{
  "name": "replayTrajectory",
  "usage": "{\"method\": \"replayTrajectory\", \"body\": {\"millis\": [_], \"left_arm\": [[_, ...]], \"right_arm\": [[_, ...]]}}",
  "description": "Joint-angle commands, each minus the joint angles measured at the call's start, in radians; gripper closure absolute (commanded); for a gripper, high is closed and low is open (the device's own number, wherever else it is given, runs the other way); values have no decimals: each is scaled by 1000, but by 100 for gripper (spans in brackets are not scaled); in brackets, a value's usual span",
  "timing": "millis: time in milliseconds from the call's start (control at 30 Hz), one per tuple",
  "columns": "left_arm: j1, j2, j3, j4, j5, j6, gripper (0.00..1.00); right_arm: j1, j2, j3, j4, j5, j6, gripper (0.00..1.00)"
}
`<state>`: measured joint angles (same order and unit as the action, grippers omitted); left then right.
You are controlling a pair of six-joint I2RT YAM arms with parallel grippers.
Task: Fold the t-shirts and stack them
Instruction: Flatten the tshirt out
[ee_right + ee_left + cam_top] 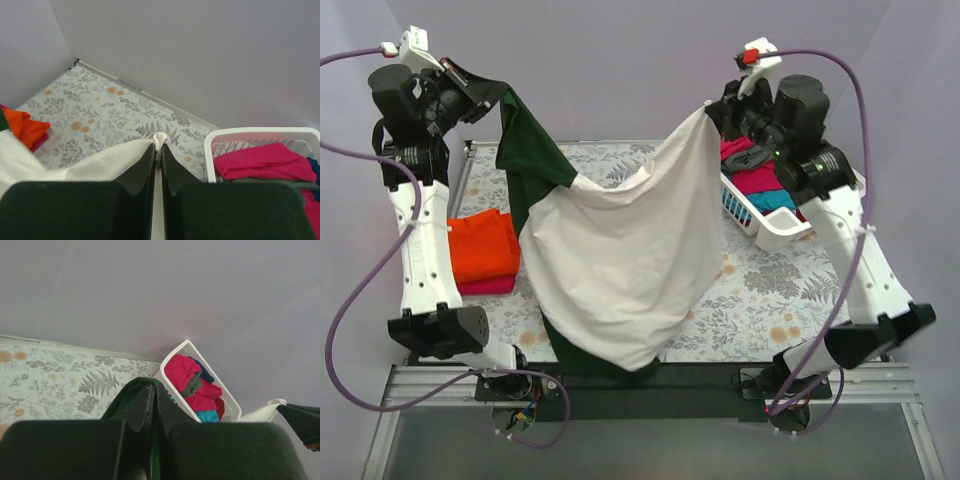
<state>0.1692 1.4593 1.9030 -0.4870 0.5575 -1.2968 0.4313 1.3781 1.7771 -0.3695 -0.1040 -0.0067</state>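
Sagging toward the near edge of the grey floral-patterned table cover (760, 290): cream-white cloth t-shirt with dark green sleeves (620, 260), stretched in mid-air. Farther back, pinched at a green sleeve by the left gripper (501, 93), at a white corner by the right gripper (711, 106) (both clamped fully on cloth).

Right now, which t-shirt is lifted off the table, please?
The cream-white t-shirt with dark green sleeves, held between the left gripper and right gripper; the orange t-shirt lies folded on the table.
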Motion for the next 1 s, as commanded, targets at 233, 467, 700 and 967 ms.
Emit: {"method": "replayTrajectory", "body": {"millis": [233,467,700,967], "left_arm": [[18,133,607,71,-27,2,100],[19,-227,204,240,-77,-1,100],[19,-640,-512,245,-21,-64,100],[19,-970,-871,33,4,-35,100]], "right_arm": [[-6,223,521,129,-63,-12,99],[-6,-34,204,285,-137,-24,99],[-6,-339,-381,327,-246,-18,99],[-3,-670,-726,200,-295,82,99]]}}
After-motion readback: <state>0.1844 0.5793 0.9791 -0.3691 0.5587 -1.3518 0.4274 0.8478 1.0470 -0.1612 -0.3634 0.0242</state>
